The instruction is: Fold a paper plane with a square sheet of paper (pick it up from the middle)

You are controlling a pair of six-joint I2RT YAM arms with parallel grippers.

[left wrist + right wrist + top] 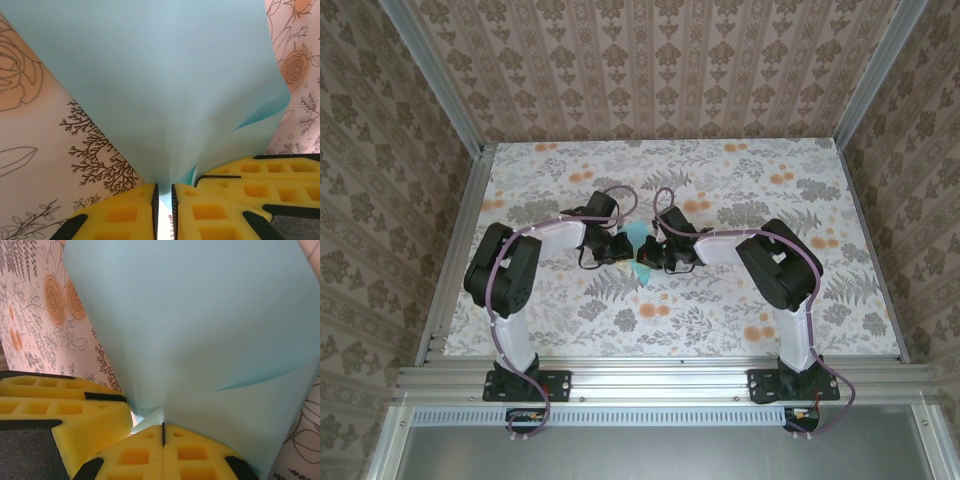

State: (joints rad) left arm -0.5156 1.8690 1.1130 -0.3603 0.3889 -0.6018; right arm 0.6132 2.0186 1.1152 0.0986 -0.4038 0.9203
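The square sheet of paper [638, 238] is turquoise-blue and is held up over the middle of the table, bent and partly folded. In the left wrist view the sheet of paper [165, 75] narrows down into the slim gap of my left gripper [163, 192], whose yellow pads stand slightly apart around its lower tip. In the right wrist view the sheet of paper [200, 315] shows a diagonal crease, and my right gripper [163, 427] is shut tight on its bottom edge. From above, the left gripper [623, 250] and right gripper [650, 255] meet nearly tip to tip at the sheet.
The floral tabletop [720, 300] is ringed by an aluminium frame [650, 380] and patterned walls. The right gripper's fingers [260, 180] crowd in beside the left jaws, and the left gripper's fingers [50, 405] sit just left of the right jaws.
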